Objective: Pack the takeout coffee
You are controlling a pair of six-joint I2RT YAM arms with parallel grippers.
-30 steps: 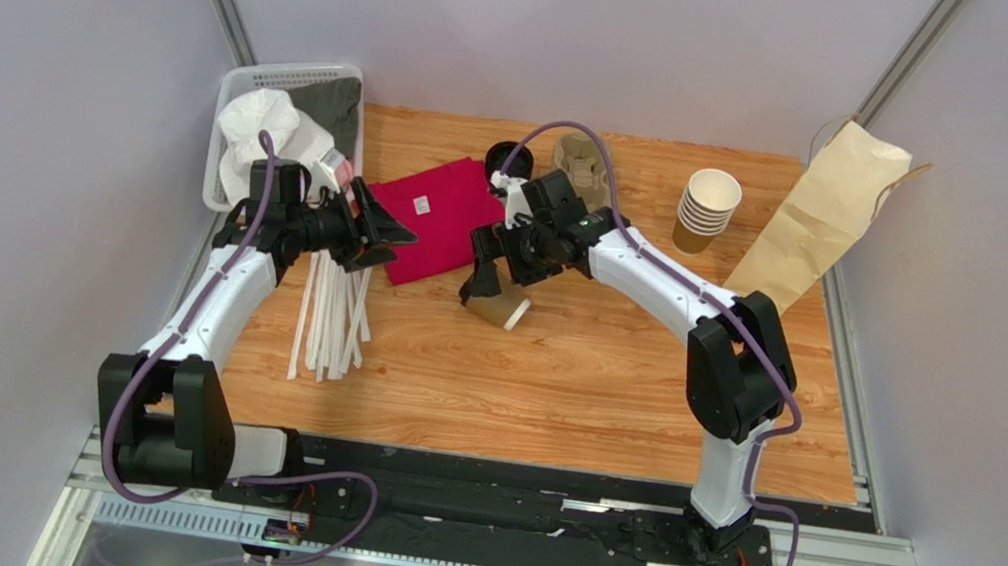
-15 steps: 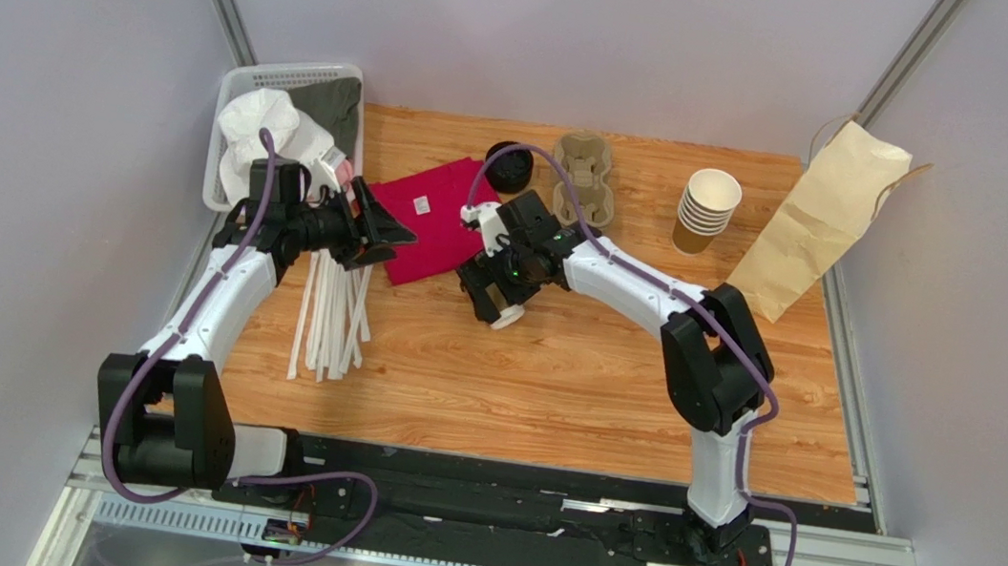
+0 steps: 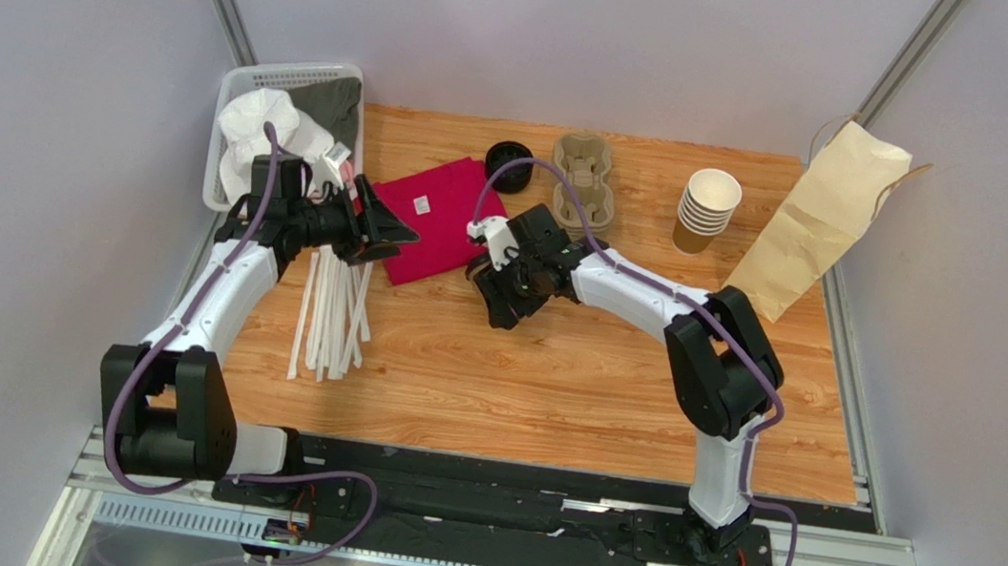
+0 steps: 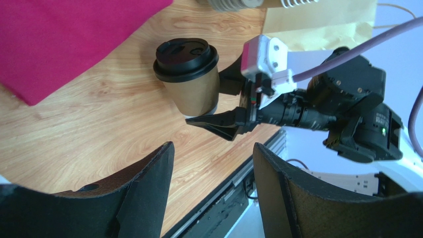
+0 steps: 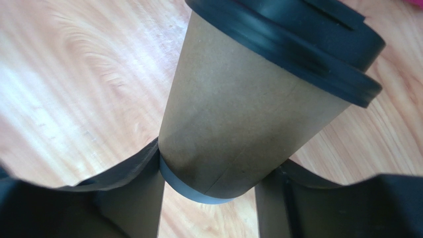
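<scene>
Since a second ago my right arm has lowered its wrist a little, and the takeout coffee [image 4: 191,82], which then lay tipped on the wood, now stands close to upright; my left arm has hardly shifted.

At far left a white basket [image 3: 233,88] holds crumpled white material [image 3: 255,123]; a loose bundle of long white strips [image 3: 333,313] lies on the wooden tabletop [image 3: 571,378] just in front of it. My left gripper [image 4: 212,146] hangs over the near-left edge of the magenta cloth [image 3: 443,218], its jaws spread wide with nothing between them.

Just right of the cloth my right gripper [image 5: 218,158] pinches the kraft cup low on its wall, one finger on each side near the base; the black lid is on, seated all round; whether the base touches the wood I cannot tell.

Behind, near the far edge, sit a loose black lid [image 3: 507,165] and, beside it, a cardboard cup carrier [image 3: 584,178]; further right a stack of paper cups [image 3: 707,210]; at far right a kraft paper bag [image 3: 822,214] leans against the wall.
</scene>
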